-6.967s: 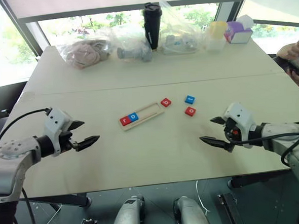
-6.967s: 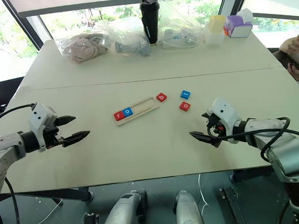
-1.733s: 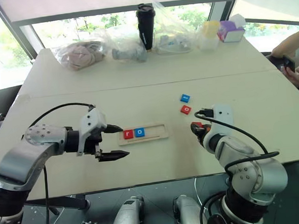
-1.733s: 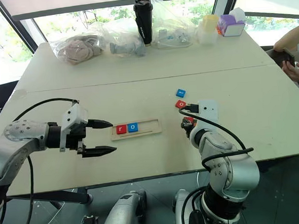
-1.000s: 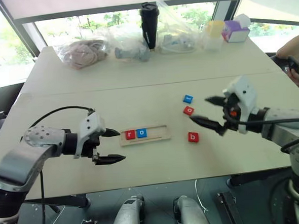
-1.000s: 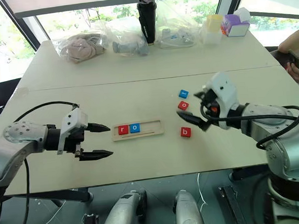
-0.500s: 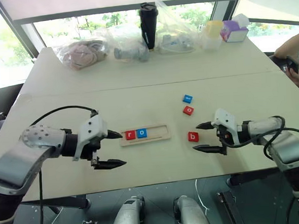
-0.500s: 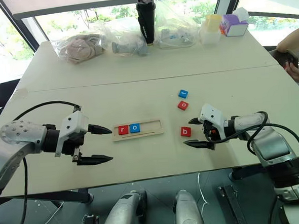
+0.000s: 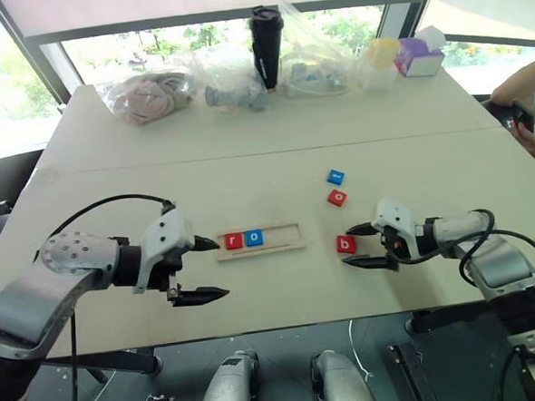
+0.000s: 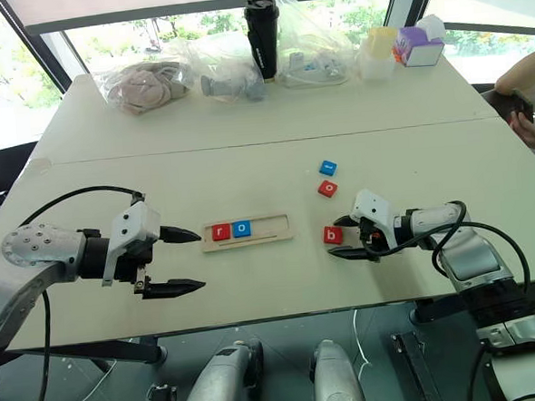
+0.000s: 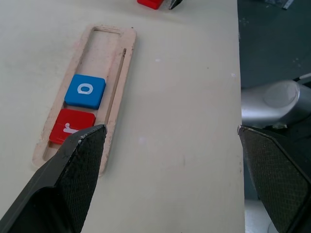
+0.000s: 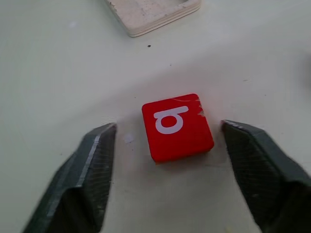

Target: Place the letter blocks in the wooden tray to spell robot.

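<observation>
table [image 9: 247,156] | wooden tray [image 9: 260,240], loose letter blocks [image 9: 337,197], bags [image 9: 152,94], tumbler [image 9: 266,46]

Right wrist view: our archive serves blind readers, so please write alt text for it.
A red b block lies flat on the pale table between the right gripper's two open black fingers, touching neither. A corner of the wooden tray lies beyond it.

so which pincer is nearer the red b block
Right. The right pincer straddles the red b block, fingers apart on either side. The left pincer hovers by the r block's end of the wooden tray.
</observation>
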Motion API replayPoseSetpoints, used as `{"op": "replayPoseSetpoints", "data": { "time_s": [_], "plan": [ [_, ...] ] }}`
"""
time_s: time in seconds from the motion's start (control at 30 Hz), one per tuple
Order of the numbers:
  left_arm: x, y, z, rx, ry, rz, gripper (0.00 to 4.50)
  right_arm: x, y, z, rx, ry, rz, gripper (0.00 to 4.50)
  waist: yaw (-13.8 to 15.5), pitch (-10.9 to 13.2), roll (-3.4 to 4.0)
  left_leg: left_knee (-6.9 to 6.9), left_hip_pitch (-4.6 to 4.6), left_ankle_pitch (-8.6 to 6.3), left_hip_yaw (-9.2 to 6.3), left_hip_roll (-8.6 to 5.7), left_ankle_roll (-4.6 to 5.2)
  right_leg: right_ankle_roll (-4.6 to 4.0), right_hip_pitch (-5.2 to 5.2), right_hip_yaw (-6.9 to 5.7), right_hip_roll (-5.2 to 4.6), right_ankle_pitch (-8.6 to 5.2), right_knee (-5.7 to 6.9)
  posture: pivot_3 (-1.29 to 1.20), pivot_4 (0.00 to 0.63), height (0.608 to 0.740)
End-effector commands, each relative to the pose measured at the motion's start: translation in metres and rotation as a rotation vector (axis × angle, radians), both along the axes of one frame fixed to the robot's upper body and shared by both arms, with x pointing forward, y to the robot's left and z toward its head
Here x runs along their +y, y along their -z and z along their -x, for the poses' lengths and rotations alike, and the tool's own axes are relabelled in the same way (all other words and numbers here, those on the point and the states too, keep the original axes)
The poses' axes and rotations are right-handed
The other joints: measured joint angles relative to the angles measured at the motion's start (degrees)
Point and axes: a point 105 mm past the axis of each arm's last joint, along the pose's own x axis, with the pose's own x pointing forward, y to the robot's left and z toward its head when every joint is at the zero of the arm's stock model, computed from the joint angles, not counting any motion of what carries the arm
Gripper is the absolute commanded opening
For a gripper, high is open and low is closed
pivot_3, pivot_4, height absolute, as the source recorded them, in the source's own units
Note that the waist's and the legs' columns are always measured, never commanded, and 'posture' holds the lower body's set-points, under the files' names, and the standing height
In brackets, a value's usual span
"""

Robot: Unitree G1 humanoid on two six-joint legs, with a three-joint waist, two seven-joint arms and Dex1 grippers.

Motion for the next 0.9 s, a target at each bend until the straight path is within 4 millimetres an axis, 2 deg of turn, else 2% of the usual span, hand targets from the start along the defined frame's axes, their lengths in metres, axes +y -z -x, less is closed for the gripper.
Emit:
{"op": "replayPoseSetpoints", "data": {
  "time_s": [0.03,0.17,0.23,0.3,0.37,0.47,0.63,0.9],
  "plan": [
    [0.002,-0.010,-0.001,-0.043,-0.001,-0.004,4.50,0.002,-0.006,-0.004,-0.035,-0.021,0.001,1.25,-0.01,0.00,0.00,0.02,0.00,0.00,0.00,0.00,0.00,0.00,0.00,0.00,0.01,0.00,0.02,0.00,0.150,0.740],
    [0.008,-0.012,-0.003,-0.051,-0.027,-0.012,4.50,0.004,-0.017,-0.009,-0.061,-0.014,-0.024,1.15,-0.04,0.00,0.00,0.05,0.00,-0.01,0.00,0.00,-0.01,0.00,-0.01,0.00,0.01,0.00,0.08,0.00,0.150,0.740],
    [0.015,-0.014,-0.005,-0.058,-0.055,-0.021,4.50,0.014,-0.034,-0.012,-0.089,-0.036,-0.054,1.15,-0.13,0.00,0.01,0.06,0.00,0.00,0.00,0.00,-0.01,0.00,-0.02,0.01,0.01,0.00,0.11,0.00,0.150,0.740],
    [0.024,-0.014,-0.008,-0.061,-0.094,-0.034,4.50,0.032,-0.049,-0.011,-0.095,-0.110,-0.063,1.15,-0.34,0.01,0.02,0.07,0.01,-0.01,0.00,0.00,-0.01,0.00,-0.06,0.03,0.01,0.00,0.17,0.00,0.150,0.740],
    [0.036,-0.013,-0.011,-0.063,-0.143,-0.058,4.50,0.059,-0.060,-0.008,-0.088,-0.210,-0.076,1.15,-0.56,0.01,0.03,0.07,0.01,0.00,0.01,0.00,-0.01,0.00,-0.12,0.07,0.01,0.00,0.28,0.00,0.150,0.740],
    [0.056,-0.010,-0.017,-0.091,-0.207,-0.125,4.50,0.088,-0.066,-0.005,-0.075,-0.330,-0.084,1.15,-0.38,0.01,0.02,0.06,0.03,0.00,-0.01,0.06,-0.01,-0.01,-0.23,0.07,0.06,-0.02,0.49,0.00,0.150,0.740],
    [0.059,-0.016,-0.013,-0.100,-0.215,-0.117,4.50,0.119,-0.059,-0.028,-0.108,-0.374,-0.012,1.15,-0.06,0.01,0.01,0.16,-0.02,-0.06,-0.04,0.00,-0.14,-0.03,-0.48,0.03,-0.01,-0.02,0.50,0.00,0.150,0.740],
    [0.052,-0.014,-0.007,-0.097,-0.233,-0.094,4.50,0.131,-0.032,-0.043,-0.075,-0.440,0.110,1.15,-0.41,0.01,0.01,0.06,-0.06,-0.03,0.05,-0.11,-0.20,0.17,-0.69,0.12,0.07,0.11,0.68,0.00,0.150,0.740]
  ]
}}
